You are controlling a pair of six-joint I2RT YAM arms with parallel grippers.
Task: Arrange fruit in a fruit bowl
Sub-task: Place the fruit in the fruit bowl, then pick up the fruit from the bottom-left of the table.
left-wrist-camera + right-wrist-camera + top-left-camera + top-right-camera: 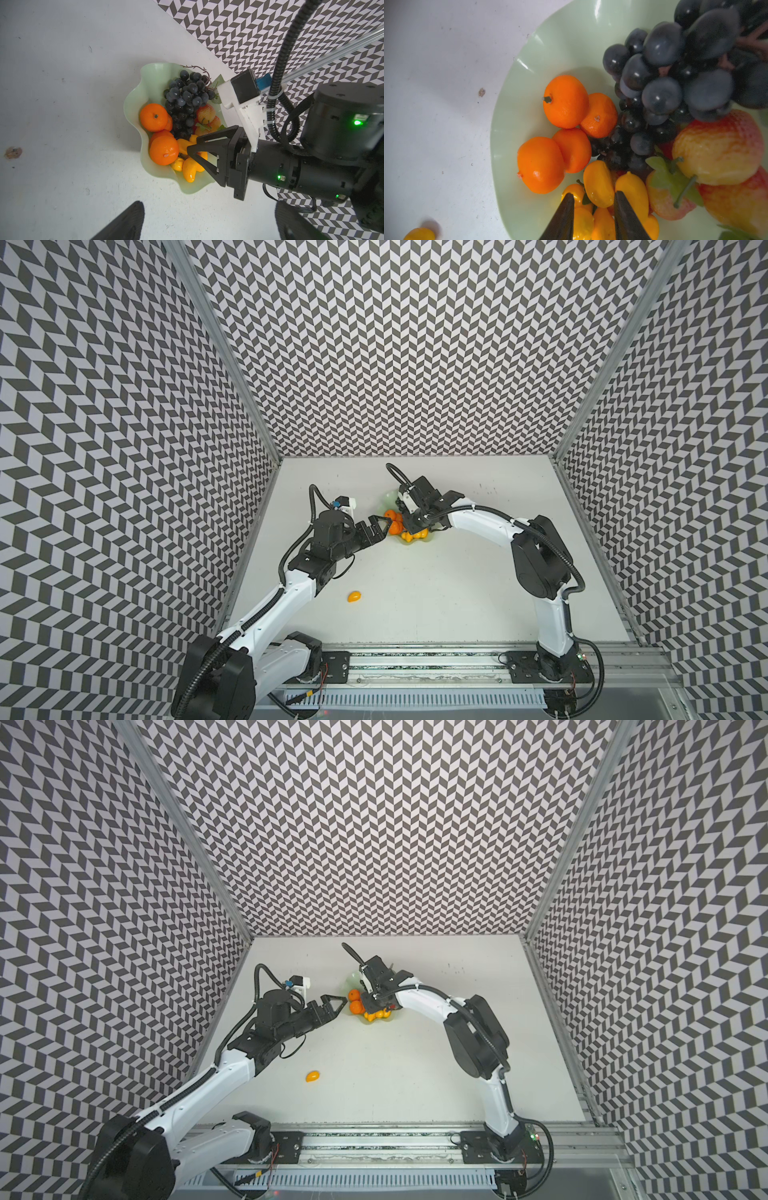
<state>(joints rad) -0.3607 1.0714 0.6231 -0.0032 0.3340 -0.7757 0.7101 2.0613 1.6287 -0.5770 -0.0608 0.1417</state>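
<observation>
The pale green fruit bowl (133, 99) stands on the white table, mostly hidden under the arms in both top views. It holds orange tangerines (565, 101), a dark grape bunch (185, 95), round red-yellow fruits and several kumquats (598, 182). My right gripper (594, 193) hangs over the kumquat pile. Its fingers stand slightly apart, with a gap beside the kumquat lying between the tips. My left gripper (209, 203) is wide open and empty, just beside the bowl's left side (384, 524). One kumquat (354, 596) lies alone on the table nearer the front.
Chevron-patterned walls (415, 364) close in the table on three sides. The arms' mounting rail (415, 664) runs along the front edge. A small brown spot (13, 152) marks the table to the left of the bowl.
</observation>
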